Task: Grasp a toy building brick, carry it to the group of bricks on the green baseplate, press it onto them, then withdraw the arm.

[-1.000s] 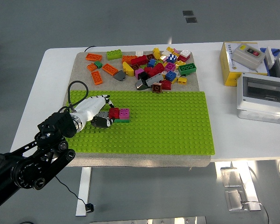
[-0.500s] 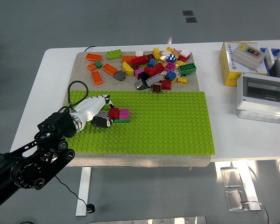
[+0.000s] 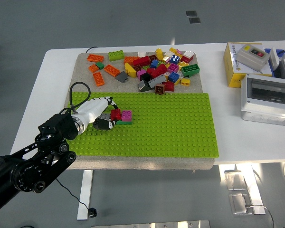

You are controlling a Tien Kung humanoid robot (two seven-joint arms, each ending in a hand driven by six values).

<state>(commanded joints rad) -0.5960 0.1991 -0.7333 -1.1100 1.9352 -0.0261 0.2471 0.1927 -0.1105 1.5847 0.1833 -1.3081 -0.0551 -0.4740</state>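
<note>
Almost nothing has changed from a second ago. The left hand (image 3: pixel 100 115) stays at the small group of bricks (image 3: pixel 122 116) on the green plate (image 3: pixel 180 123), with its fingers curled around the red brick (image 3: pixel 116 114). That brick sits at nine o'clock of the pink one (image 3: pixel 127 114). It looks like the hand is pressing it down, so pulling away comes next.

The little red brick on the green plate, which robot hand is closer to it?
Left. The left hand has its fingers right against the small red brick on the green studded baseplate. The right hand is not in view.
</note>
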